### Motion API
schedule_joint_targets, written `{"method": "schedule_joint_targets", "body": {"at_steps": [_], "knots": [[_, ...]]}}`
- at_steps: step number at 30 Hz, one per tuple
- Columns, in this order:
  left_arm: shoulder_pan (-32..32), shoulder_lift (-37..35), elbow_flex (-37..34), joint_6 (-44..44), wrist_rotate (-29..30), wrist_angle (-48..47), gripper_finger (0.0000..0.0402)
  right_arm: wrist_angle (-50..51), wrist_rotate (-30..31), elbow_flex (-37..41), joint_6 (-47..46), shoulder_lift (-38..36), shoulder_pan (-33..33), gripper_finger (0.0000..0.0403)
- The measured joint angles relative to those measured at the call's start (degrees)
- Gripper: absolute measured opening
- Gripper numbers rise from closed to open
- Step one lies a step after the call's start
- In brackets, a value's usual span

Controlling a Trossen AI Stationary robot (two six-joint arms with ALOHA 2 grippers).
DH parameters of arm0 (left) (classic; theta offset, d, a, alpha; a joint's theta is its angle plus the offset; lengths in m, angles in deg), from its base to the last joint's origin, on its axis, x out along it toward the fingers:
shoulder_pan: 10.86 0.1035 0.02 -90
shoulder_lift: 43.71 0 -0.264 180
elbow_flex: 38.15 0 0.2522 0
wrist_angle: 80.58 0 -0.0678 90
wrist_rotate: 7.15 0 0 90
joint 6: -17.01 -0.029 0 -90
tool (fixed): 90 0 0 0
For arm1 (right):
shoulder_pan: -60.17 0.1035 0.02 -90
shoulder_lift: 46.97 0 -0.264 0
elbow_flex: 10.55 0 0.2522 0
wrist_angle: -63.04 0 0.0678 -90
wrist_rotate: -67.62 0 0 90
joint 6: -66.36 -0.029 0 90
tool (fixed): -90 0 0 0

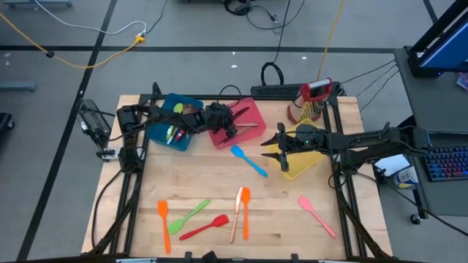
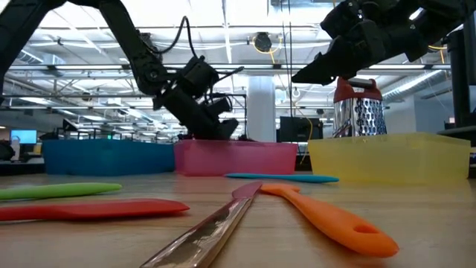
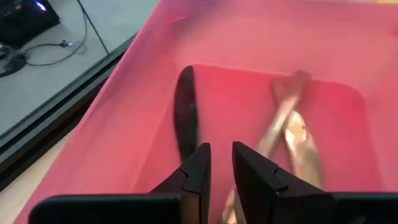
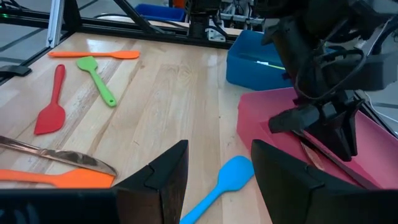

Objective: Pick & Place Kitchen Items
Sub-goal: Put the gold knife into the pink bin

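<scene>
Near edge of wooden surface [image 1: 219, 183]: orange spatula [image 1: 162, 223], green spatula [image 1: 189, 215], red spatula [image 1: 205, 227], copper utensil [image 1: 236, 212] lying against a second orange spatula [image 1: 245, 210], pink spatula [image 1: 316, 215] well apart toward the right side. All flat, untouched.

Mid surface: blue spatula [image 1: 248, 161] lying loose between pink bin [image 1: 252, 117] and yellow bin [image 1: 300, 166], angled. Right gripper [image 1: 272, 148] hovering just beside yellow bin, above the surface, fingers [image 4: 158, 177] spread wide, holding nothing; blue spatula's head seen between them in right wrist view [image 4: 233, 174].

Farther back: left gripper [image 1: 228, 126] dipped into pink bin, fingers [image 3: 198, 174] close together with a thin gap, nothing visibly grasped. Inside pink bin: black utensil [image 3: 185, 118] and two crossed copper utensils [image 3: 289, 134] on the floor of the bin. Blue bin [image 1: 175, 120] touching pink bin on its left, some green and pink items inside, too small to identify.

Far right corner: red-topped grater [image 1: 313, 98] upright behind yellow bin.
</scene>
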Motion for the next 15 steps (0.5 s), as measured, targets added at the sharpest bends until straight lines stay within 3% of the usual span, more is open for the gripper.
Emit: {"method": "schedule_joint_targets", "body": {"at_steps": [15], "knots": [[-5.3,-15.4,0.1,-5.3,0.6,-4.7,0.0072,0.7,0.0,0.0,-5.0,0.0,0.0,0.0169]]}}
